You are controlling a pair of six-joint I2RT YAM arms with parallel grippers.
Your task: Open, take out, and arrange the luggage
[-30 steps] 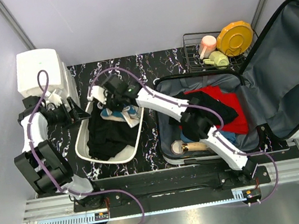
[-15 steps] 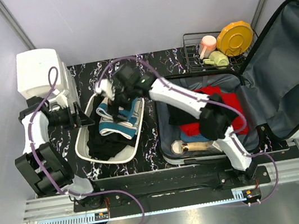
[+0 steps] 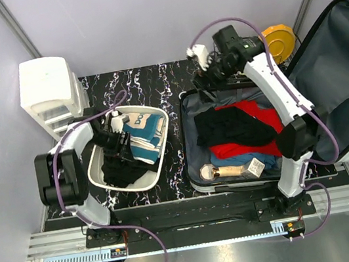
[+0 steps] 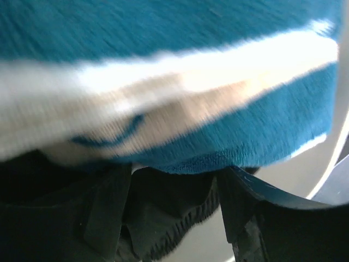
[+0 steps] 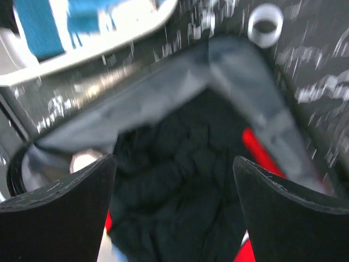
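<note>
Your right tool (image 5: 173,161) has dropped the teal-and-white garment (image 3: 141,133) into the white tub (image 3: 95,173) and swung back over the open luggage (image 3: 334,89), at 3 o'clock on the counter (image 3: 170,85). That's one piece out, with more left inside. It gapes wide and empty. Your left tool (image 4: 172,188), half-spread, straddles black cloth (image 4: 163,224) in the tub.

I'm swinging the right gripper (image 3: 204,63) off the white tub (image 3: 95,173) to the luggage's (image 3: 193,168) far edge, jaws now wide. The blue-white garment (image 3: 143,136) is lying dropped in the tub. I'm lowering the left gripper (image 3: 117,140) into the tub.
</note>
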